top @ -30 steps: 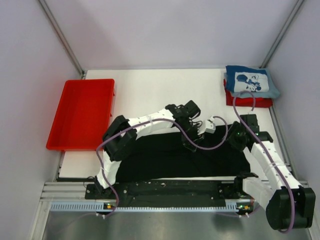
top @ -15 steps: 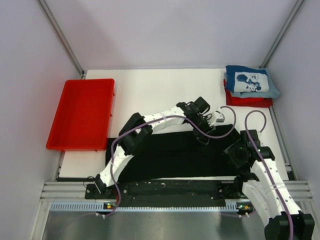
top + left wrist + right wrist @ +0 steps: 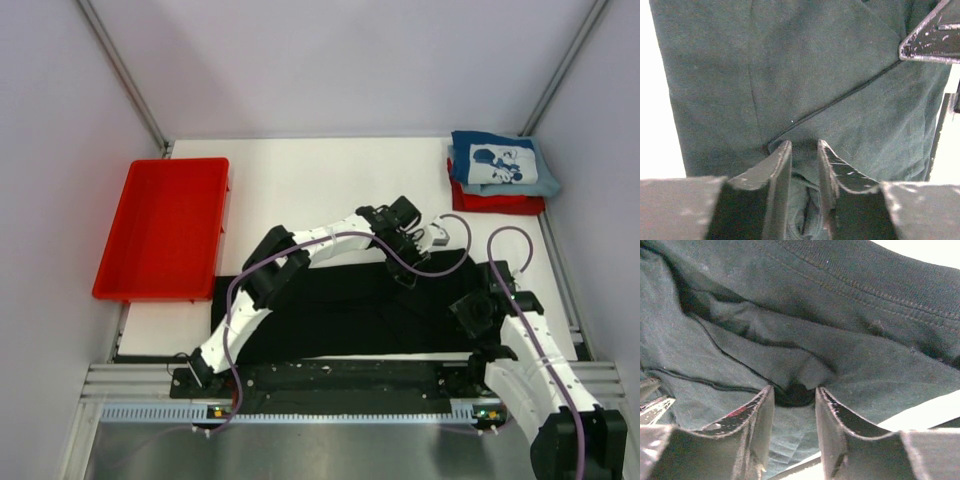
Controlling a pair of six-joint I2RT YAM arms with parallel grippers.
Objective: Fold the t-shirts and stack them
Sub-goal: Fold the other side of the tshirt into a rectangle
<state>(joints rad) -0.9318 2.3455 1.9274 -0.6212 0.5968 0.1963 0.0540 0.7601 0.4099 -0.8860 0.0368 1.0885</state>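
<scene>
Black t-shirt (image 3: 330, 315) lay spread across the near half of the table (image 3: 320, 185), partly bunched, with both arms down on its right side. Left gripper (image 3: 804, 145) was closing on a ridge of the black cloth beside a seam. Right gripper (image 3: 792, 390) straddled a pucker near the hem, but from its wrist view I couldn't tell whether it had actually bitten or just sat around it. Blue t-shirt (image 3: 505, 165) sat folded on the red t-shirt (image 3: 500, 205) at the far right corner (red tray (image 3: 160, 230) off to the left, not involved). Main risk as I saw it: an uneven lift. If the right side had no real hold, only the left corner would come up and the fold would skew. Either pinch could also catch just the top layer, dragging the shirt into a wad.
</scene>
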